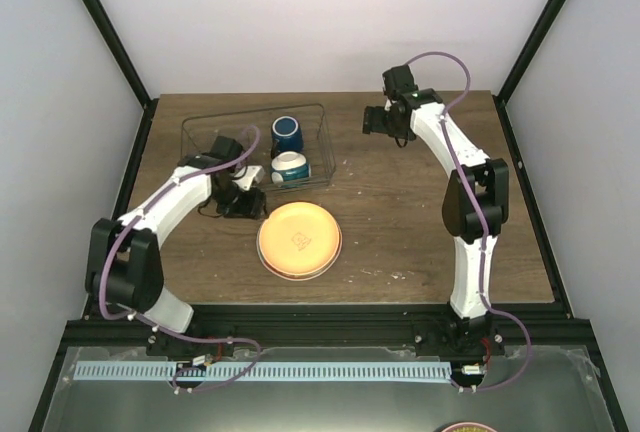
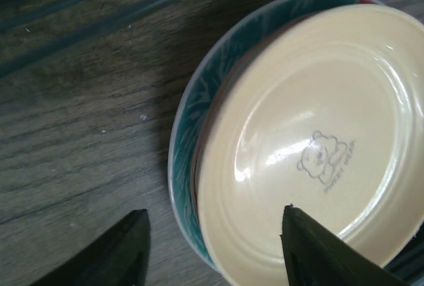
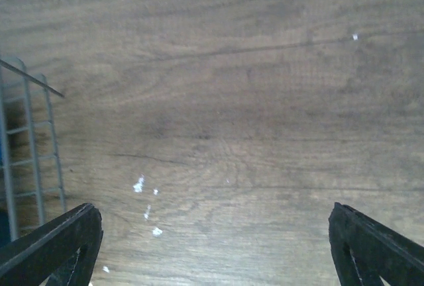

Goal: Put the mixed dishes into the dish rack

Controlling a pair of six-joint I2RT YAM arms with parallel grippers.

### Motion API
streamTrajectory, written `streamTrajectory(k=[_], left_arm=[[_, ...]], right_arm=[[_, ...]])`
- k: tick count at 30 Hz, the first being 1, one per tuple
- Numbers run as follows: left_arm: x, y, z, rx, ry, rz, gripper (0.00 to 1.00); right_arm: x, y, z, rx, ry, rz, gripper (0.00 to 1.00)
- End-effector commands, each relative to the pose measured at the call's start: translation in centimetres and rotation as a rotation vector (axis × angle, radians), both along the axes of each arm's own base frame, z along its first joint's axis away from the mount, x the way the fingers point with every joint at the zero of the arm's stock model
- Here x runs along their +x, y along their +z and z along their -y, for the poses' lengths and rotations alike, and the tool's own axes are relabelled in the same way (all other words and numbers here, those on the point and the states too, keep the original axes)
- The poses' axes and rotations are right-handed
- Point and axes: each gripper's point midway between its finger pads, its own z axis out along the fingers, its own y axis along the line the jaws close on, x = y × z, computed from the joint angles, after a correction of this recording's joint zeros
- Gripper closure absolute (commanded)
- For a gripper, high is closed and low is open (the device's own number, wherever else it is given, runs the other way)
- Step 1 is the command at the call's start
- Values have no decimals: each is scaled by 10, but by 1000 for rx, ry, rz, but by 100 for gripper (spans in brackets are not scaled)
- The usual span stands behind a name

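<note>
The left gripper (image 2: 214,213), jaws spread, is straddling the left edge of the orange-yellow plate (image 2: 311,140) and the mint-green plate (image 2: 189,114) beneath it, just near the dish rack (image 1: 230,117), likely lining up a pinch. The right gripper (image 3: 213,210) is hovering spread over the table (image 3: 232,100), far right.

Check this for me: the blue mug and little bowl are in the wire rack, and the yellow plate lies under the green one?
Not quite: the yellow plate lies on top of the green plate, as the left wrist view shows. The blue mug and little bowl are indeed in the wire rack.
</note>
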Motion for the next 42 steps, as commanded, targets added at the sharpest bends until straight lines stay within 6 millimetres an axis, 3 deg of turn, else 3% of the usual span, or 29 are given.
streamTrajectory(k=[1,8,13,24,42], left_arm=[[3,-17,7,67,-60,-34,50],[3,-37,25,122,-113,-62,76],[5,-43,20,163,-111,-62,82],[8,-20,19,164,-113,-16,77],[10,-38,10,224,-104,-35,77]], right_arm=[[-9,19,5,-3,-15,45,5],[-17,12,12,-35,-23,31,5],[-16,13,14,-45,-23,35,5],[-15,6,11,-33,-17,22,5],[-17,-1,9,-31,-7,6,5]])
